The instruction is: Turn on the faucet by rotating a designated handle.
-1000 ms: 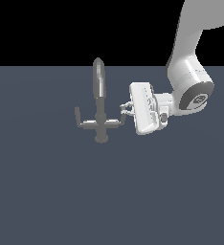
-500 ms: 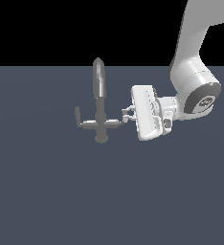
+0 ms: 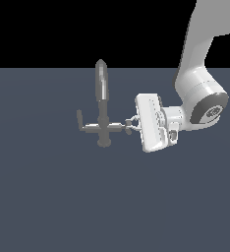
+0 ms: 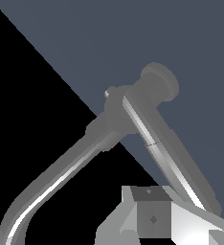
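Note:
The grey faucet [image 3: 102,106] stands upright in the middle of the exterior view, its tapered spout pointing up. The handle [image 3: 117,126], its thin crossbar arm on the exterior view's right, reaches toward my white gripper [image 3: 130,124]. The gripper lies sideways and looks open, one fingertip above and one below the handle's outer end. Whether they touch it is unclear. In the wrist view the handle [image 4: 157,148] runs from the faucet body down beside one of my fingers [image 4: 152,217], and the curved spout [image 4: 61,177] sweeps off the other way.
The faucet's other crossbar arm [image 3: 82,122] with its upturned tip sticks out on the exterior view's left. A flat dark grey-blue floor [image 3: 63,197] spreads all around. My white arm [image 3: 200,93] comes down from the upper right of the exterior view.
The gripper body has sunk a little and the arm's elbow has shifted slightly to the exterior view's right. The handle has turned, its tip now below the crossbar's end instead of above; the rest of the faucet looks unchanged.

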Motion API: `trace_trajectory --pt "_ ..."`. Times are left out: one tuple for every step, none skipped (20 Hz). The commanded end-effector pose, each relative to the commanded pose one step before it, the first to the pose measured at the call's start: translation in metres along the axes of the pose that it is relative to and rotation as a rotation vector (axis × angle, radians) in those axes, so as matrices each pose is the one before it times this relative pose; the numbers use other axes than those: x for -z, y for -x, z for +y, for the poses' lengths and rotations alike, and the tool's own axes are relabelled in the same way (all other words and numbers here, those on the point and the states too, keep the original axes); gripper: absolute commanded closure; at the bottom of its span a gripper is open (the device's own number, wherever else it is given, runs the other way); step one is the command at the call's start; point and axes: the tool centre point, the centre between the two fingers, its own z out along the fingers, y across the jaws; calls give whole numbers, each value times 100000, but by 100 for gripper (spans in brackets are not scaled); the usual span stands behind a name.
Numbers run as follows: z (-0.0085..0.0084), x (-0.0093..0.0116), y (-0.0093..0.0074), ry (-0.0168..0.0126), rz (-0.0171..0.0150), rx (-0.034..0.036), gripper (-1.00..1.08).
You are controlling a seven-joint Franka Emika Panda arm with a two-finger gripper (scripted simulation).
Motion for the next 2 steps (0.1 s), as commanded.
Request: trace_trajectory --pt "4235 -279 -1353 -213 351 -4825 108" --pt "0 0 0 0 0 0 108"
